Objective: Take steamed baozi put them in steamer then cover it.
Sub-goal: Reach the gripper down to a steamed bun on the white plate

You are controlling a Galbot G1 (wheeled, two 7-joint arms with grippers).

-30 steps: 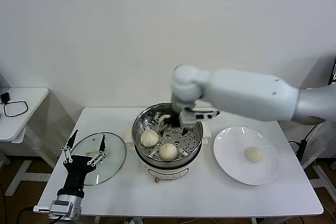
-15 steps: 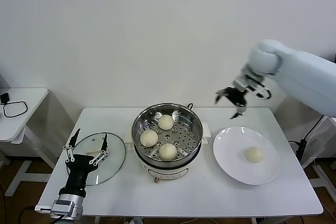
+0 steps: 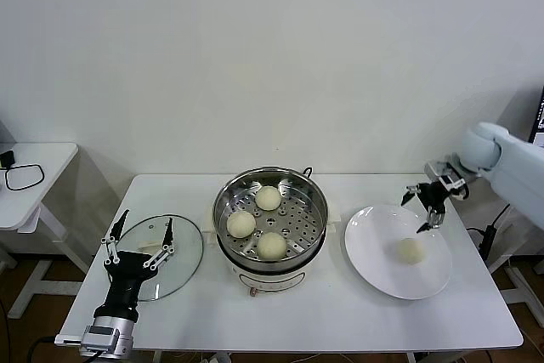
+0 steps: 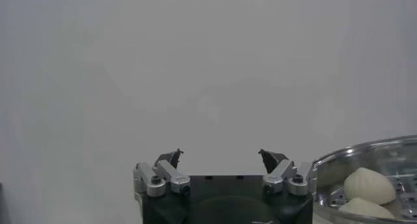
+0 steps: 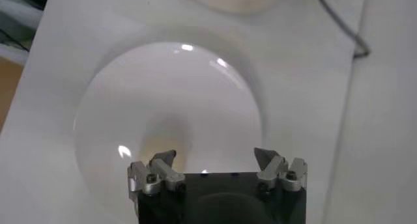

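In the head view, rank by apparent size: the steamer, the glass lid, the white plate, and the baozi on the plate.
1. Steamer, largest.
2. White plate, nearly as wide as the steamer, so that gap is slight.
3. Glass lid, partly hidden by the left gripper.
4. Baozi, clearly smallest.

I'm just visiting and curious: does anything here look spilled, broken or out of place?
Nothing stands out. Three buns sit in the steamer, one bun on the white plate, and the glass lid lies flat on the table.
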